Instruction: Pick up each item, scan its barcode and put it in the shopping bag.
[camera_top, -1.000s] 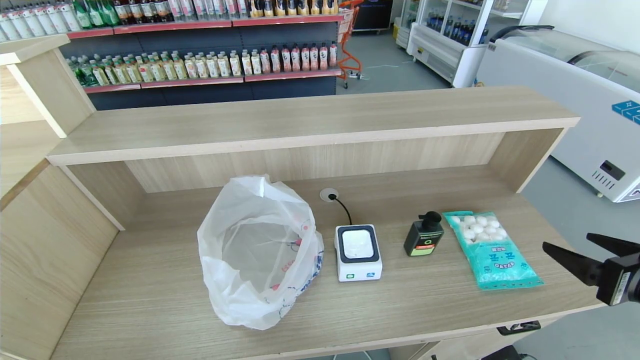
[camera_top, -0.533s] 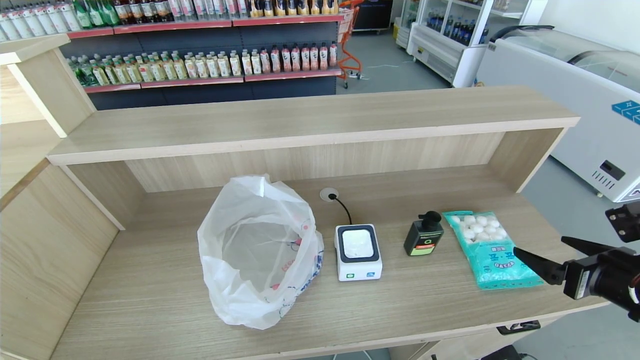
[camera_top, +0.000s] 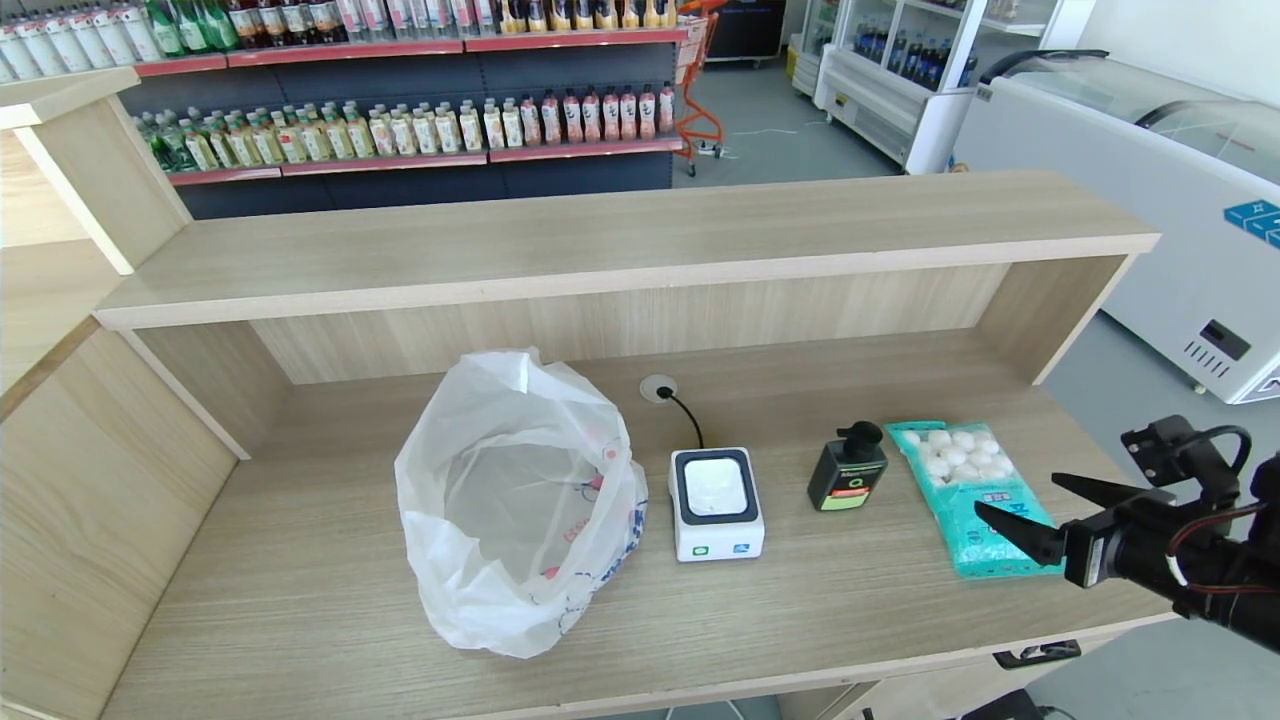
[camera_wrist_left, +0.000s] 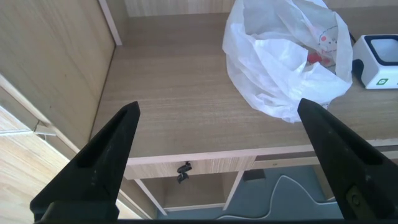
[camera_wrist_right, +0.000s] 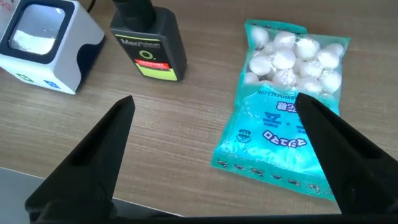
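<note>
Hovering at the near edge of the counter (camera_top: 300, 600), the right gripper (camera_top: 1018, 495) has its 2 fingers spread wide and empty, just above the near end of the teal marshmallow packet (camera_top: 960, 475). The left gripper (camera_wrist_left: 219, 104), likewise splayed and holding nothing, hangs near the shopping bag (camera_top: 520, 500). Farther in, the black pump bottle (camera_top: 846, 470) stands between packet and scanner (camera_top: 714, 503). Both items sit outside the bag, so the task looks barely begun: 2 pickups, scans and drops remain.
</note>
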